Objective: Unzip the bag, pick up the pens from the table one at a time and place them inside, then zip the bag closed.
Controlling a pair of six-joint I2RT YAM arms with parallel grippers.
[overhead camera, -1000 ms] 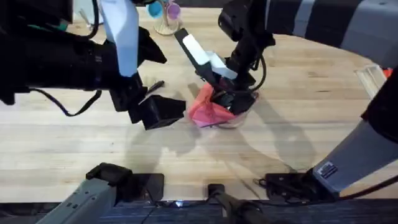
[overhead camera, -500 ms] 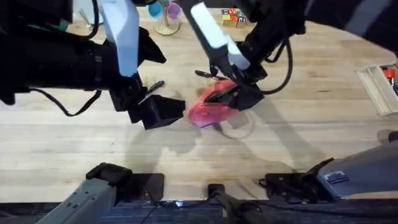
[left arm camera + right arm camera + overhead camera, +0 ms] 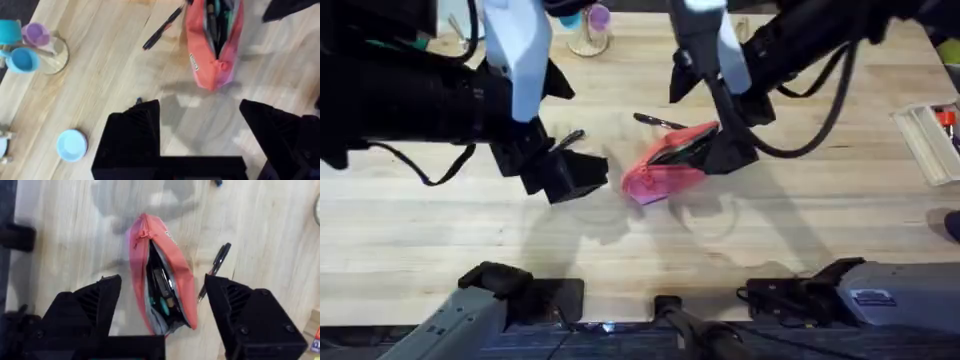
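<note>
The pink bag (image 3: 665, 168) lies on the table (image 3: 800, 230), its zipper open. In the right wrist view the bag (image 3: 137, 255) gapes and shows dark and teal items inside. One black pen (image 3: 658, 121) lies on the wood just beyond the bag, also seen as a pen (image 3: 161, 28) and a pen (image 3: 216, 266). My right gripper (image 3: 725, 150) hovers open over the bag's right end, its fingers (image 3: 90, 305) spread to either side of the bag. My left gripper (image 3: 570, 172) stands open left of the bag, with nothing between its fingers (image 3: 135, 135).
A wooden stand with teal and purple cups (image 3: 585, 22) stands at the back, also seen as cups (image 3: 25, 45). A light-blue disc (image 3: 71, 145) lies near the left gripper. A clear box (image 3: 930, 140) sits at the right edge. Bare wood stretches in front of the bag.
The right gripper has risen higher above the table. The bag went from bunched up to lying flat and open. The left arm barely moved.
</note>
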